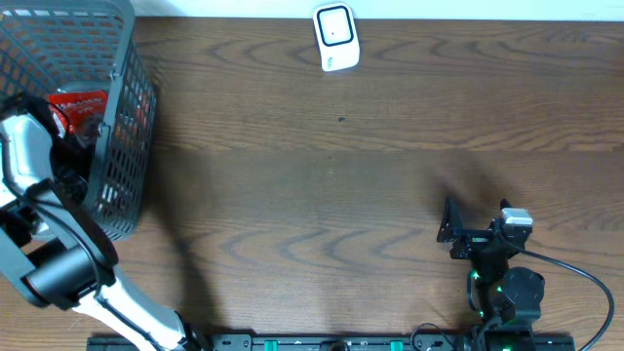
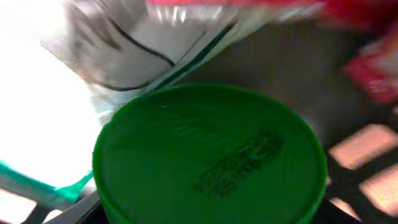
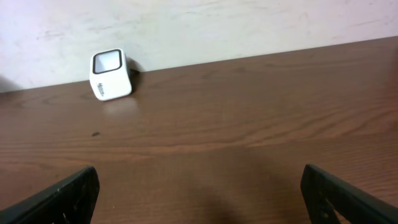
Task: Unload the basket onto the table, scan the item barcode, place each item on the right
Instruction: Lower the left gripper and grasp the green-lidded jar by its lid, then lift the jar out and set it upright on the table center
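Observation:
My left arm (image 1: pixel 27 146) reaches down into the grey mesh basket (image 1: pixel 129 146) at the far left. Its fingers just show at the bottom edge of the left wrist view. A round green lid (image 2: pixel 211 155) with dark printed lettering fills the left wrist view, very close to the camera. Behind the lid lie a white packet with dark lines (image 2: pixel 143 43) and a red packet (image 2: pixel 373 68); the red packet (image 1: pixel 78 107) also shows from overhead. The white barcode scanner (image 1: pixel 335 37) stands at the table's back edge, also in the right wrist view (image 3: pixel 111 75). My right gripper (image 1: pixel 450 229) hovers at front right, open and empty (image 3: pixel 199 193).
The basket's tall mesh walls surround my left wrist. Bare brown table (image 1: pixel 322 175) stretches between the basket, the scanner and my right arm. A pale wall (image 3: pixel 217 25) runs behind the scanner.

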### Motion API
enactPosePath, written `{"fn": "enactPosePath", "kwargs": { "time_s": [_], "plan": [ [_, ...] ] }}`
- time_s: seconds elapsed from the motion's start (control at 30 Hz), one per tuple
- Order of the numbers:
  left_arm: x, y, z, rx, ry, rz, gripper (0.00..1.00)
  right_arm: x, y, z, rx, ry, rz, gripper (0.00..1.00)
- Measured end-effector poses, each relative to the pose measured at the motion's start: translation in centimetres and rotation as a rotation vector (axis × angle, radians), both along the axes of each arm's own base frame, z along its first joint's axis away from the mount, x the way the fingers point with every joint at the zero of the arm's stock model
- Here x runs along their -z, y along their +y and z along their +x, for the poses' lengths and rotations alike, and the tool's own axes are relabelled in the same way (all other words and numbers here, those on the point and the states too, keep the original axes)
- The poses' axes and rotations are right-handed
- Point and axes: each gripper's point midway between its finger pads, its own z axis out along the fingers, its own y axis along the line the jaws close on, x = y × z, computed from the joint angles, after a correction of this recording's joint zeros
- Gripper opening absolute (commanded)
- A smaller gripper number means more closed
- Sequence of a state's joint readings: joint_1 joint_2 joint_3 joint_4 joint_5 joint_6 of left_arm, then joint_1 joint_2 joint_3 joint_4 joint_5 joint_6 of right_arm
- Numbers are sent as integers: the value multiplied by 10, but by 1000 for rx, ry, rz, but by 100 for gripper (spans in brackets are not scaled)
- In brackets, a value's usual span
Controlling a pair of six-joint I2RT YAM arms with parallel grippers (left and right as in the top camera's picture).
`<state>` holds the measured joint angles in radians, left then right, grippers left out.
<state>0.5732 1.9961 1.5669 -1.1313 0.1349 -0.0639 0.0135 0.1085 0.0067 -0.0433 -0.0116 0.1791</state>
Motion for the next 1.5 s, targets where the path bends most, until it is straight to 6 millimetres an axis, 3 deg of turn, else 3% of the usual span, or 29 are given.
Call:
{"fn": "enactPosePath", "kwargs": {
  "time_s": [0.33, 0.53, 0.57, 0.7, 0.77, 0.83, 1.0, 1.13, 1.37, 1.5],
  "plan": [
    [-133, 31, 32, -23, -409, 319, 48, 2, 0, 0, 0, 6, 0, 99],
    [-243, 34, 34, -54, -736, 532, 48, 2, 0, 0, 0, 9, 0, 99],
    [-276, 30, 27, -69, -826, 581, 48, 2, 0, 0, 0, 10, 0, 99],
    [-354, -1, -8, -87, -1056, 651, 48, 2, 0, 0, 0, 10, 0, 99],
    [-369, -17, -16, -76, -1114, 640, 48, 2, 0, 0, 0, 10, 0, 99],
    [-383, -57, -24, -15, -1192, 573, 48, 2, 0, 0, 0, 10, 0, 99],
    [-364, -128, -20, 138, -1173, 366, 48, 2, 0, 0, 0, 10, 0, 99],
    [-328, -190, -10, 287, -1060, 185, 48, 2, 0, 0, 0, 10, 0, 99],
    [-256, -294, 7, 539, -810, 41, 48, 1, 0, 0, 0, 4, 0, 99],
    [-197, -357, 12, 696, -642, 5, 48, 1, 0, 0, 0, 3, 0, 99]
  ]
}}
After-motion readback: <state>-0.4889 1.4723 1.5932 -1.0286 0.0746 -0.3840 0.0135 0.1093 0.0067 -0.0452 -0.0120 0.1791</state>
